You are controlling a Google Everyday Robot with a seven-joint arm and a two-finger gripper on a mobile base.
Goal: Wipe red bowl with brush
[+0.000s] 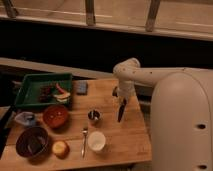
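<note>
**Camera view of the wooden table (125, 145), with the arm reaching in from the right.** We mark the gripper (122, 99) over the right-hand part of the tabletop, well apart from the red bowl (55, 116). It is closed on the brush (120, 112), which hangs nearly upright beneath it, dark end downward and tilted a little to the left (we judge the grasp from this posture, since so slim a tool would not stand this way on its own). Whether the lower end touches the wood we cannot tell.

The red bowl sits at the left of the table, just in front of the green tray (44, 76) and just behind the larger dark bowl (32, 141). Between the red bowl and the brush stands a small metal cup (93, 116). Nearer the front edge lie a silver fork (84, 141) and a white cup (96, 141), side by side, with a round yellow-orange fruit (60, 148) just left of the fork. A blue sponge (82, 88) lies beside the tray's right edge.

**Progress, as we read it.** The tool is in hand, so the pick-up part is done. The wiping has not begun, since the brush is nowhere near the bowl. What is left is the carry leftward across the table, past or over the metal cup, then the lowering of the brush head into the bowl, and finally the wiping strokes themselves.
</note>
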